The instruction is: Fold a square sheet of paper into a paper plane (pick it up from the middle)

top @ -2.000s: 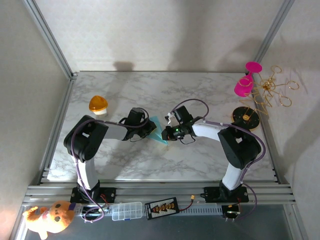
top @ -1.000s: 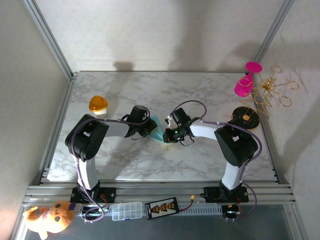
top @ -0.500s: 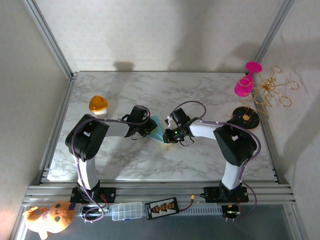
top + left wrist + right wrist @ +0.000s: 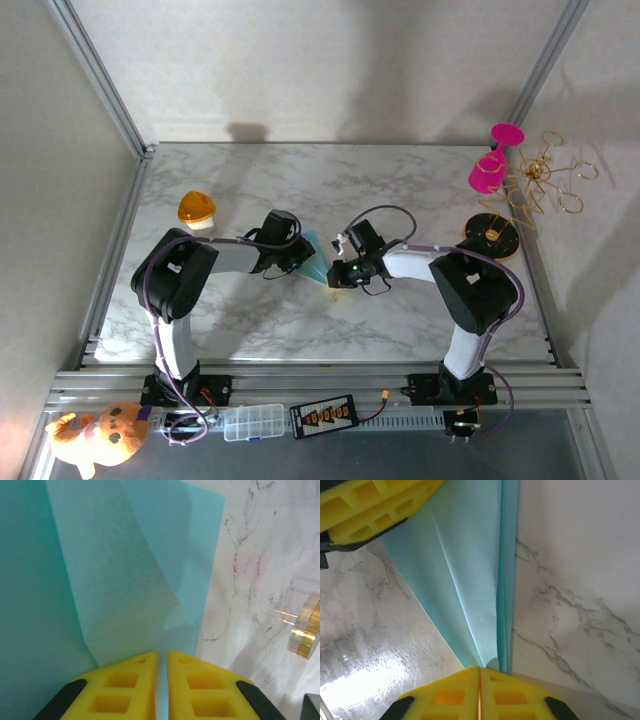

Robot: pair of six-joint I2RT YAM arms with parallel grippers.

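Paper plane (image 4: 316,262), thin and probably limp and tear-prone, is pressed on the table by left gripper (image 4: 161,666), with right gripper's shut fingers at its near tip.

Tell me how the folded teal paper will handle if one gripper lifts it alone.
Probably floppy: the paper is thin, its folded layers fanning apart along the crease, so a free end would likely sag. Such a sheet is likely light and may flutter. Neither the left gripper nor right gripper pinches it now, so it might slip.
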